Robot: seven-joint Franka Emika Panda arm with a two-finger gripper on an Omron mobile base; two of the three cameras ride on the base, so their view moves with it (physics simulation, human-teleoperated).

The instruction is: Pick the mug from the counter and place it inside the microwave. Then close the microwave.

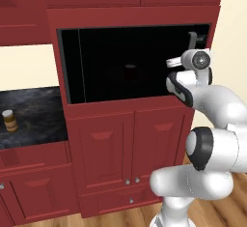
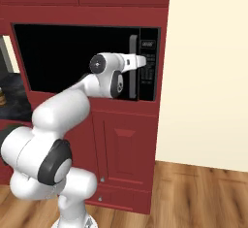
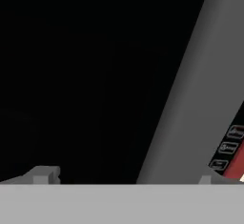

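Note:
The microwave (image 1: 120, 62) sits in red cabinetry with its black glass door flush and shut. Behind the glass a faint dark-red shape (image 1: 130, 73) shows dimly; it looks like the mug, though I cannot be sure. My gripper (image 3: 125, 178) is open and holds nothing, pressed up close to the door at its right side. The long grey handle (image 3: 190, 99) runs between the two fingertips (image 3: 45, 174). From the right base view my hand (image 2: 131, 62) reaches the handle (image 2: 132, 72), beside the button panel (image 2: 148, 67).
The dark marbled counter (image 1: 34, 115) lies to the left of the microwave, with a small brown jar (image 1: 8, 120) on it. Red cabinet doors (image 1: 130, 148) stand below, and a cream wall (image 2: 208, 76) is to the right. The floor is wood.

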